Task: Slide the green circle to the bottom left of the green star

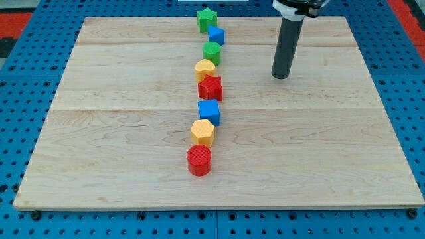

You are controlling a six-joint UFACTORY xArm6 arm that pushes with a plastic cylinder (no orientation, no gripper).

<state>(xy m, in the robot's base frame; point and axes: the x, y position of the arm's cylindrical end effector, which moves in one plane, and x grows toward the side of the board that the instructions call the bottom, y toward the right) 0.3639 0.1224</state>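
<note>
Camera view is showing my tip [281,76], a bare rod end effector gripping nothing, hovering in the upper right of the frame, well apart from the blocks. The green plastic circle [212,52] is sitting in a tight column on the wooden bench [99,133], just below the blue triangle [216,35] and the green star [206,19], touching the yellow heart [204,69]. Pushing leftward, I am risking dragging those neighbours along.

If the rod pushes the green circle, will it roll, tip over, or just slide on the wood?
The green circle looks short and wide with a flat top, so it will probably slide rather than tip or roll. It seems to touch the yellow block, which may be dragged along. My tip stands well to its right.
</note>
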